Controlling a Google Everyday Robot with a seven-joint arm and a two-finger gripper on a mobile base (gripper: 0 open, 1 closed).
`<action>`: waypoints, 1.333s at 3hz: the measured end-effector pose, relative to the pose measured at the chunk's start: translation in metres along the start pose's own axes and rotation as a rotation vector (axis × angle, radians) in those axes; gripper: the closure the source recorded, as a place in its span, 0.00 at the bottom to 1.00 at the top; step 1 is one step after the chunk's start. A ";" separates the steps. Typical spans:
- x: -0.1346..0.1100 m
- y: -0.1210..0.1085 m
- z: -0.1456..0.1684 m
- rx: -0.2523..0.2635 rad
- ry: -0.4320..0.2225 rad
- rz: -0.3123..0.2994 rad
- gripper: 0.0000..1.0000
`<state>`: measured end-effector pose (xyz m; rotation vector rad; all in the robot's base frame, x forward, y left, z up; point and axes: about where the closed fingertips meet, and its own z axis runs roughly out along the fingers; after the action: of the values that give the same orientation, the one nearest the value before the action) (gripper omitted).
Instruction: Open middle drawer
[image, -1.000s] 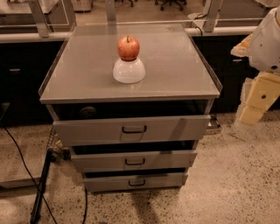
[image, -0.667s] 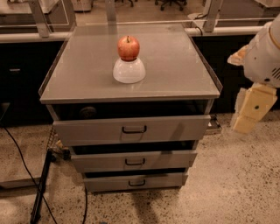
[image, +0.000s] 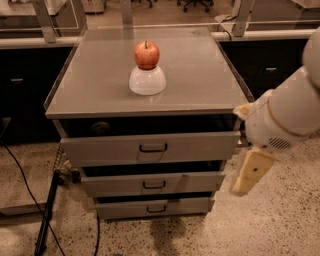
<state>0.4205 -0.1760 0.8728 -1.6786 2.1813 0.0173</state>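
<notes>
Grey metal cabinet (image: 200, 75) in the middle, with three grey drawers down the front. Middle drawer (image: 115, 186) between the other two: at 6 o'clock from the top drawer (image: 100, 149), at 12 o'clock from the bottom drawer (image: 120, 210). Small dark loop handle (image: 153, 185) in the middle of its flat front. Thin dark gap just over that front, and the same over the other two fronts. Pulled out a bit or not: hard to tell.

On the cabinet top, at 12 o'clock from the drawers, a white bowl (image: 147, 82) turned upside down. Red apple (image: 146, 54) sitting right on the bowl, stem up.

Gripper (image: 248, 175) at 3 o'clock from the middle drawer, just beside the right edge of the cabinet. Cream in colour, hanging down toward 6 o'clock from a fat white arm (image: 290, 112). Well apart from the handle. Claw apart.

Speckled floor (image: 280, 225) all around the bottom. Thin black pole (image: 46, 217) leaning at 9 o'clock from the bottom drawer
</notes>
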 end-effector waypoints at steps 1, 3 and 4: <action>-0.002 0.029 0.075 -0.067 -0.012 0.001 0.00; 0.006 0.037 0.100 -0.089 -0.008 0.020 0.00; 0.019 0.051 0.140 -0.110 -0.019 0.041 0.00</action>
<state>0.4102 -0.1459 0.7260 -1.6847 2.2374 0.1667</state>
